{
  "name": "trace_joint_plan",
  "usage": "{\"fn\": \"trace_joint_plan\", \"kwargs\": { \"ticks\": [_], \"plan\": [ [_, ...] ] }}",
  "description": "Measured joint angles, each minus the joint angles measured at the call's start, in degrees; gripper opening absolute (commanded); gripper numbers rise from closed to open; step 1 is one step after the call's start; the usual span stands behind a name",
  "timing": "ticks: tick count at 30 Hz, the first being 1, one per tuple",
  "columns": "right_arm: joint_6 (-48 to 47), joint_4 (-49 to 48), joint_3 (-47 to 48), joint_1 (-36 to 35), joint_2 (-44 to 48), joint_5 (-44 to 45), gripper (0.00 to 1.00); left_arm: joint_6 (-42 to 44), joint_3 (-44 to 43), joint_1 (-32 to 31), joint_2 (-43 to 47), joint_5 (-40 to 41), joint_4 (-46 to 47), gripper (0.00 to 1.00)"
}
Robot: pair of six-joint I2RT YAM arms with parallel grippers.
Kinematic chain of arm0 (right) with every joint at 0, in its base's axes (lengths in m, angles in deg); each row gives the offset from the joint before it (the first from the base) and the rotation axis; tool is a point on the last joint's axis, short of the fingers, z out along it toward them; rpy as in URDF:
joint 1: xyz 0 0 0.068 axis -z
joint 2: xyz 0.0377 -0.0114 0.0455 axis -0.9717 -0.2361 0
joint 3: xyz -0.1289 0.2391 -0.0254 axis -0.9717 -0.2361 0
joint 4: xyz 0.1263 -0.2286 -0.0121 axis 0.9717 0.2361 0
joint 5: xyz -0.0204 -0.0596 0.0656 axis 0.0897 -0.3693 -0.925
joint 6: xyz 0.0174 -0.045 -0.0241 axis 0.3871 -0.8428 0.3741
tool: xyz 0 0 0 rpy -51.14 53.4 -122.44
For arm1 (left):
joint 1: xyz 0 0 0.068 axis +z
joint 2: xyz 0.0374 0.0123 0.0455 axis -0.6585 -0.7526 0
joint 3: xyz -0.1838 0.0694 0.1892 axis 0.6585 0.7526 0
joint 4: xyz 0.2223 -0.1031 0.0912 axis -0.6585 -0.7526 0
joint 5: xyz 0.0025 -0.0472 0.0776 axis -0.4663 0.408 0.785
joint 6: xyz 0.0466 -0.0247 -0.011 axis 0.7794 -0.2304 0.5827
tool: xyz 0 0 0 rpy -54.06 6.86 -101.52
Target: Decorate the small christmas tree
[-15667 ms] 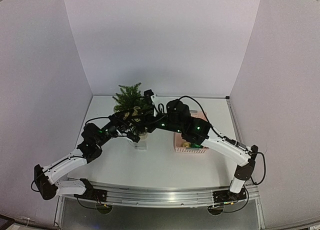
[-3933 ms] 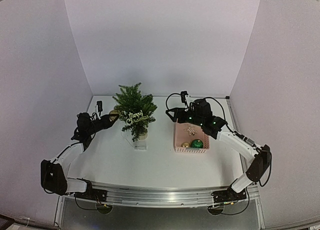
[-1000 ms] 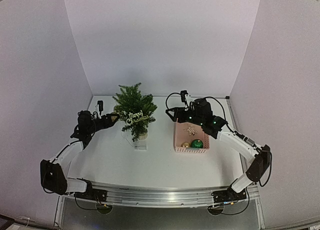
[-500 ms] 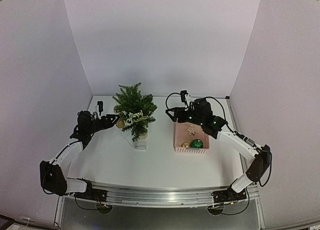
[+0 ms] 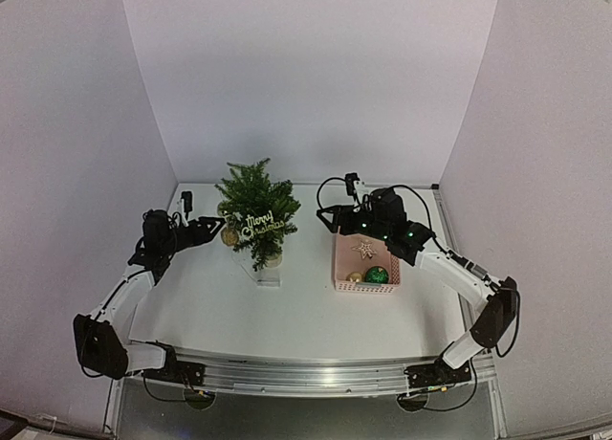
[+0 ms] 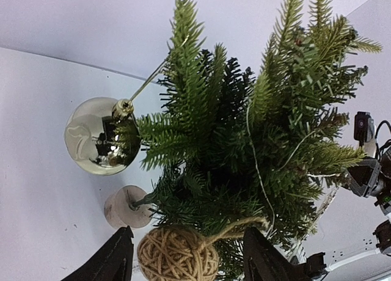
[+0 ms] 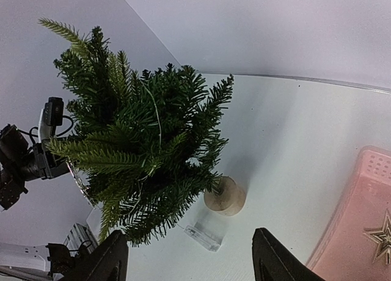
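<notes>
"Merry Christmas" sign [image 5: 260, 223] on tree [image 5: 251, 187]

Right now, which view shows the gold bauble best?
Left wrist: the gold bauble sits large at the left, cap and cord clear, beside the small christmas tree. Top external shows it only as a tiny gold dot at the tree's left side. Right wrist shows none of it, since the tree's foliage is in the way.

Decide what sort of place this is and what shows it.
Probably a robot test booth: plain white panels enclose the table, the left arm and right arm sit on a rail at its near edge, and the small christmas tree and pink basket look like staged props.
</notes>
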Motion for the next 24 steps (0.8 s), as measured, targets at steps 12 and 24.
{"fn": "trace_joint_plan", "kwargs": {
  "ticks": [12,24],
  "plan": [
    [0.96,3.95,0.09,0.14,0.00,3.68,0.68,2.81,-3.40,2.37,0.70,-1.48,-2.61,0.79],
    [7.19,25.64,0.11,7.39,-0.02,15.88,0.72,3.08,-4.36,4.30,5.29,-0.94,-5.89,0.91]
  ]
}}
